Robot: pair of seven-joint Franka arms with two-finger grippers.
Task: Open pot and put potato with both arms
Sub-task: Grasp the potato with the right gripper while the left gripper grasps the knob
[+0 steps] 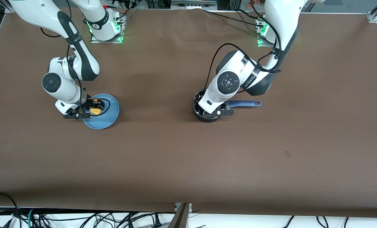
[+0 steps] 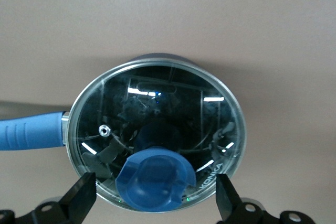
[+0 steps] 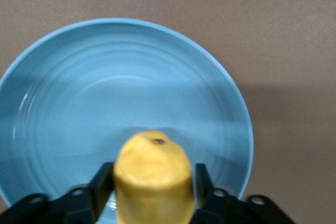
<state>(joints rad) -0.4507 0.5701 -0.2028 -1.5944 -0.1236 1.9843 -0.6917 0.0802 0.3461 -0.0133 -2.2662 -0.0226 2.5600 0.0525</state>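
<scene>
Front view: a brown table (image 1: pixel 182 164) carries the pot (image 1: pixel 204 115) and blue plate (image 1: pixel 108 118).

Left wrist view: left gripper (image 2: pixel 155 195) wide around the lid (image 2: pixel 157 129), printed "KONKA".

Right wrist view: right gripper (image 3: pixel 153 184) clamps the potato (image 3: pixel 152 174) over the plate.

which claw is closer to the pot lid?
Left. The left claw is over the lid, fingers open astride its knob. The right claw is at the plate, gripping the potato.
</scene>
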